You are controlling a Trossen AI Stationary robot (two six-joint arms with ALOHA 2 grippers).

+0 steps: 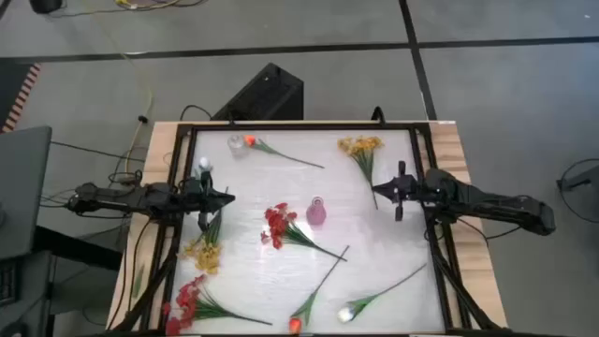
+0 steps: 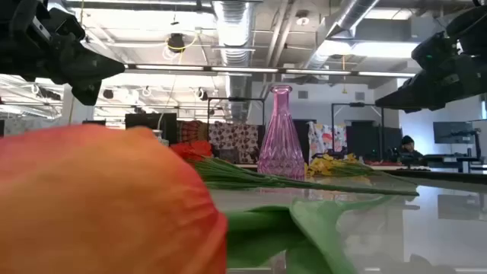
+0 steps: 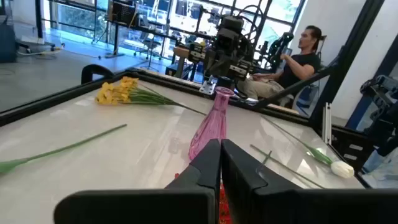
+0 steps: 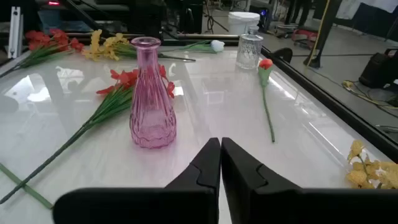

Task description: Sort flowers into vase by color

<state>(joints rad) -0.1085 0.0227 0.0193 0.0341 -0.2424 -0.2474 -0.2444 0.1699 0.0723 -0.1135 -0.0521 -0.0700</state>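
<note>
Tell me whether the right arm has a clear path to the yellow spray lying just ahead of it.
Probably yes. The right end effector, shut, hovers right by the stalk end of the yellow spray, and nothing lies between them. The pink vase stands off to the side, out of the way.

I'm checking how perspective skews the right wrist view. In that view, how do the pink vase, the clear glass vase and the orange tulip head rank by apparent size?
Largest to smallest as they look:
1. pink vase
2. clear glass vase
3. orange tulip head

The pink vase stands nearest the camera, so the true sizes of the two vases are unsure.
</note>
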